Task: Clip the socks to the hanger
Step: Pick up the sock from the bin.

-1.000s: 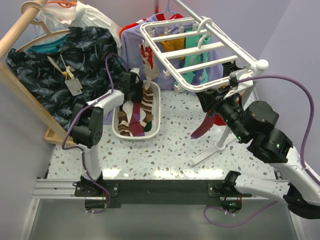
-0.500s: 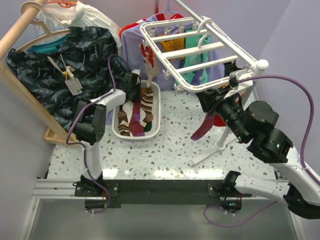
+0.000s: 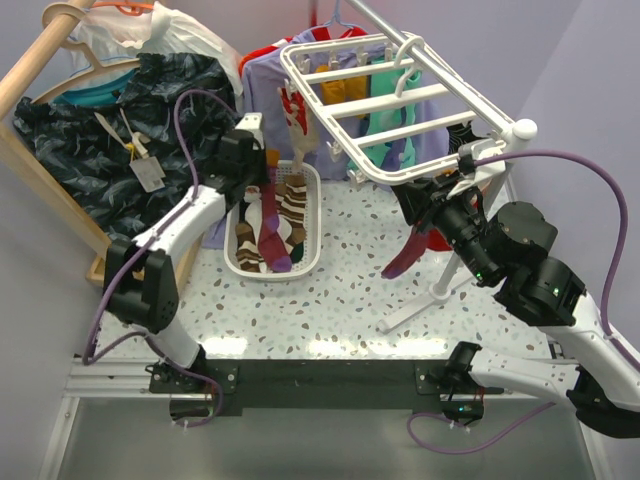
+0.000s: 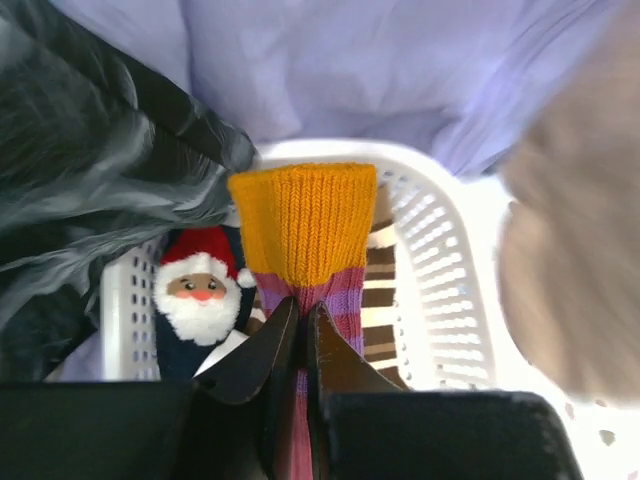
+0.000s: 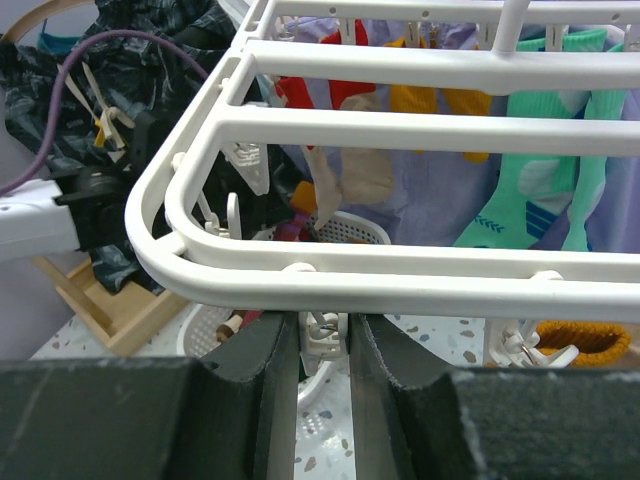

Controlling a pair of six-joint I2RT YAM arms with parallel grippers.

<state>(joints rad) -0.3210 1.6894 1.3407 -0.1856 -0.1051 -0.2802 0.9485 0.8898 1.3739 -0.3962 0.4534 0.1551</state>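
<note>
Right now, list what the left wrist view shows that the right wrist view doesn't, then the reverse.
Only the left wrist view: the Santa sock and a brown-striped sock in the white basket.
Only the right wrist view: the hanger, the right gripper flanking a dangling clip (contact unclear), and green socks hanging beyond.
Both: the left gripper shut on a maroon sock with an orange cuff, the white basket and lavender fabric behind it.
</note>
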